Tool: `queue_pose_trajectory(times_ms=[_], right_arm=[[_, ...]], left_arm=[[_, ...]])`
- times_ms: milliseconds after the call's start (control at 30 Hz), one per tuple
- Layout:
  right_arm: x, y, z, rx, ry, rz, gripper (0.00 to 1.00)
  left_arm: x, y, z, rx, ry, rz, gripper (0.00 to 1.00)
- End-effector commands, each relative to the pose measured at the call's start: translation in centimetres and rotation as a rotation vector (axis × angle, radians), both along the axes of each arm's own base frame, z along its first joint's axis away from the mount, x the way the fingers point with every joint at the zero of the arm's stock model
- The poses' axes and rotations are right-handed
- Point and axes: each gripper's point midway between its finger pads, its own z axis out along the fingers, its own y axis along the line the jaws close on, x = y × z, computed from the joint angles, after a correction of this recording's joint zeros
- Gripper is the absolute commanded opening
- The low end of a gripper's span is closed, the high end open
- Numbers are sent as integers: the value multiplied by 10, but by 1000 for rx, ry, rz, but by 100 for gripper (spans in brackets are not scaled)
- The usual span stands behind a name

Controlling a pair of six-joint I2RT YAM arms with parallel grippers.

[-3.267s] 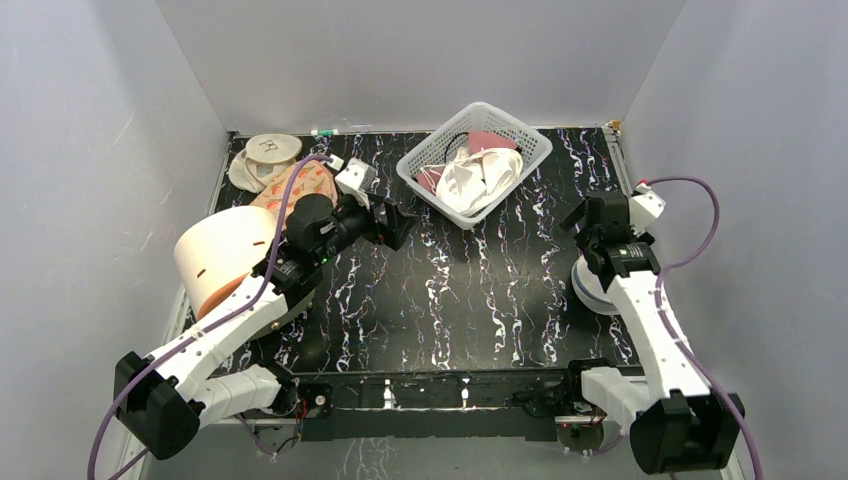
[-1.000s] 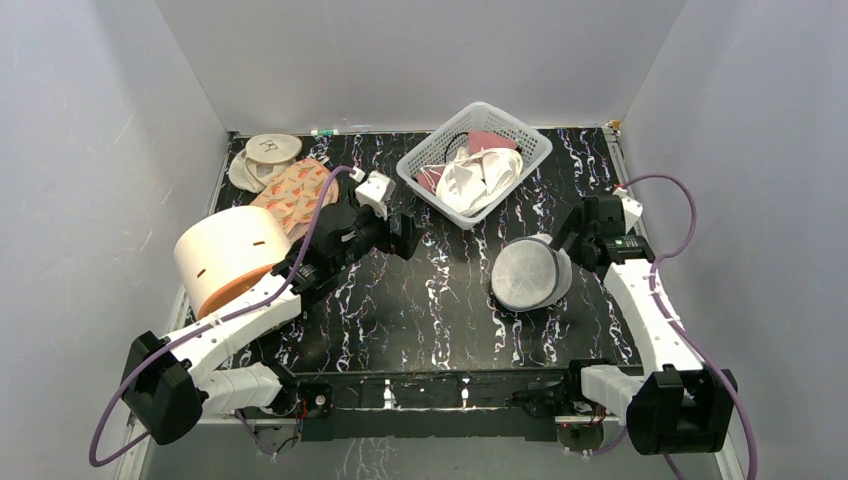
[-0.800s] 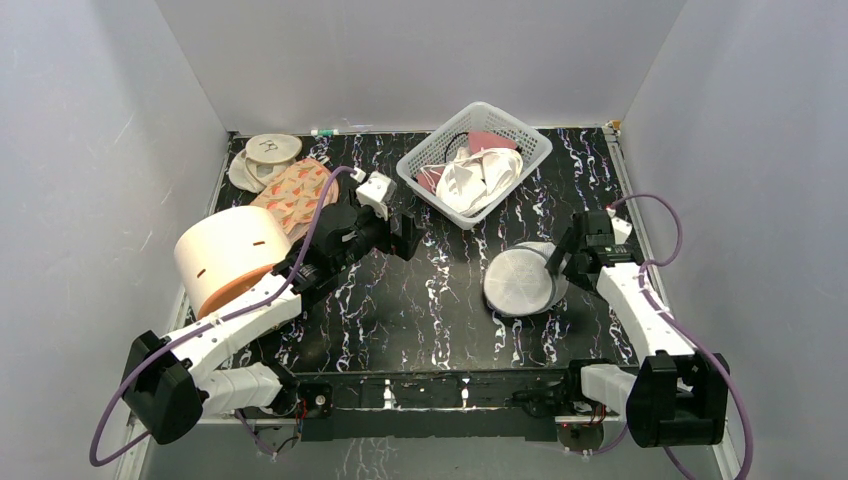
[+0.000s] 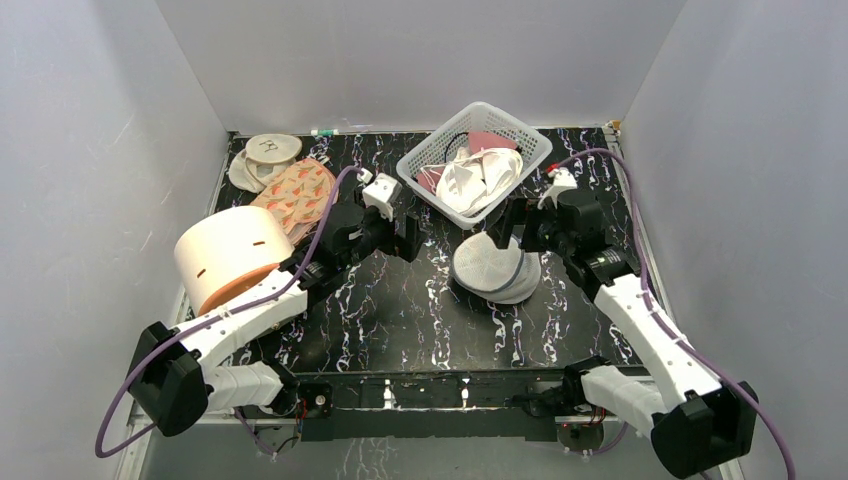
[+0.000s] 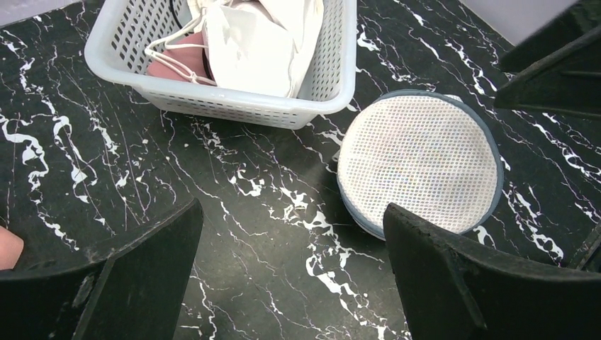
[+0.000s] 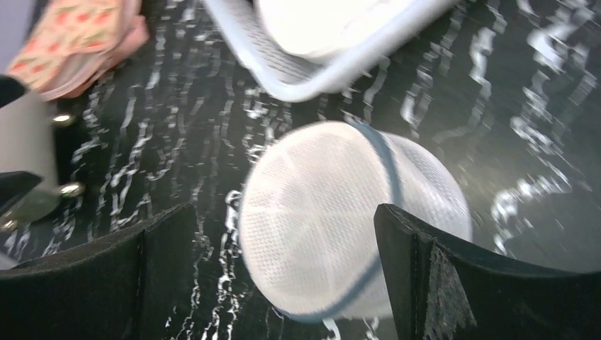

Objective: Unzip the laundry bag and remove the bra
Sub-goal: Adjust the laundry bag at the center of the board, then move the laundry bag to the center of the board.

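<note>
The laundry bag [image 4: 493, 268], a round white mesh case with a grey-blue rim, lies on the black marbled table just in front of the basket; its rim looks closed. My right gripper [image 4: 518, 232] stands open right behind it. In the right wrist view the laundry bag [image 6: 340, 219] lies between and beyond the spread fingers [image 6: 482, 276], blurred by motion. My left gripper [image 4: 408, 238] is open to the left of the bag, with nothing in it. The left wrist view shows the laundry bag [image 5: 419, 163] ahead to the right. The bra is hidden.
A white lattice basket [image 4: 432, 195] with white cloth stands at the back centre, close behind the bag. A cream cylinder with an orange base [image 4: 225, 255] lies at the left, peach floral pads [image 4: 295, 190] and a round lid [image 4: 272, 148] behind it.
The right arm has swung from the right edge towards the middle, and the laundry bag has moved left with it to a spot in front of the basket. The left arm has come down a little.
</note>
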Motion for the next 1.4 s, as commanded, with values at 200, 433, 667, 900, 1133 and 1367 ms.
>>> queue_pose_trajectory(times_ms=[200, 433, 667, 900, 1133, 1367], right_arm=[[31, -18, -34, -88, 61, -137, 98], [21, 3, -61, -38, 116, -23, 94], [17, 33, -74, 65, 152, 110, 62], [8, 68, -65, 127, 121, 339, 34], [-19, 124, -58, 135, 121, 712, 30], [-13, 150, -43, 147, 116, 950, 30]], left_arm=[[-2, 5, 33, -42, -81, 10, 98], [-2, 0, 32, -40, -70, -9, 98], [0, 2, 27, -25, -61, 3, 98], [1, -2, 18, -13, -43, -9, 98], [2, -3, 16, -7, -44, -12, 98], [-3, 1, 27, -11, -65, -18, 98]])
